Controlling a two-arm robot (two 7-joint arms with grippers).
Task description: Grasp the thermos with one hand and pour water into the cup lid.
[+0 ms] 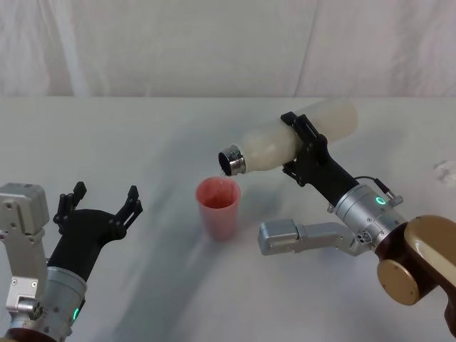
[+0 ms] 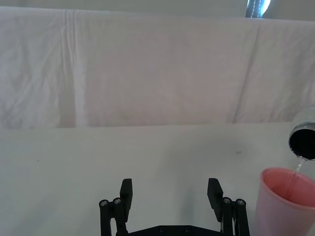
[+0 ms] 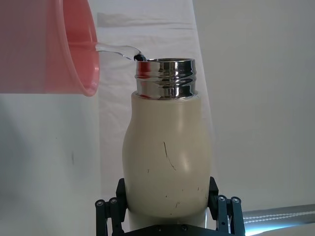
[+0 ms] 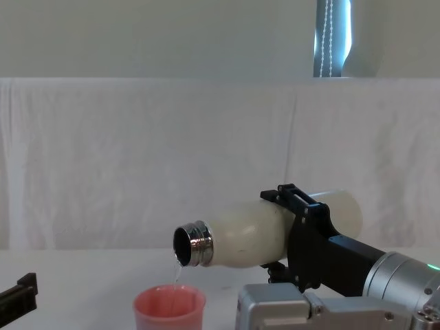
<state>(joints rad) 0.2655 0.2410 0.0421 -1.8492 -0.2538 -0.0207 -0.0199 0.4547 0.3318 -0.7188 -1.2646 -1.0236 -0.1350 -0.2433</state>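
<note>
The right gripper [image 1: 305, 151] has its two black fingers clamped tight around the fat middle of the thermos [image 1: 285, 145]. One finger presses on each side of the cream-white body, as the right wrist view shows [image 3: 167, 162]. The thermos is lifted off the table and tipped almost flat. Its shiny steel neck [image 1: 231, 161] points toward 9 o'clock in the head view and dips a little down. Its bottom end points up toward 2 o'clock.

A thin stream of water [image 4: 178, 270] falls from the open mouth. It drops into the pink cup lid [image 1: 218, 207], which stands upright on the white table [image 1: 142, 135]. The cup lid sits just below the neck, at about 6 o'clock from it. The neck and the cup lid do not touch. In the chest view the cup lid [image 4: 170, 308] is right under the mouth of the thermos [image 4: 240, 234].

The right arm [image 1: 363, 214] reaches in from 4 o'clock, grey and silver with a small green light.

The left gripper [image 1: 100, 203] waits near the table at about 9 o'clock from the cup lid. Its fingers are spread wide apart and hold nothing. In the left wrist view the fingers [image 2: 126, 191] point at a white cloth wall [image 2: 147, 69] behind the table.
</note>
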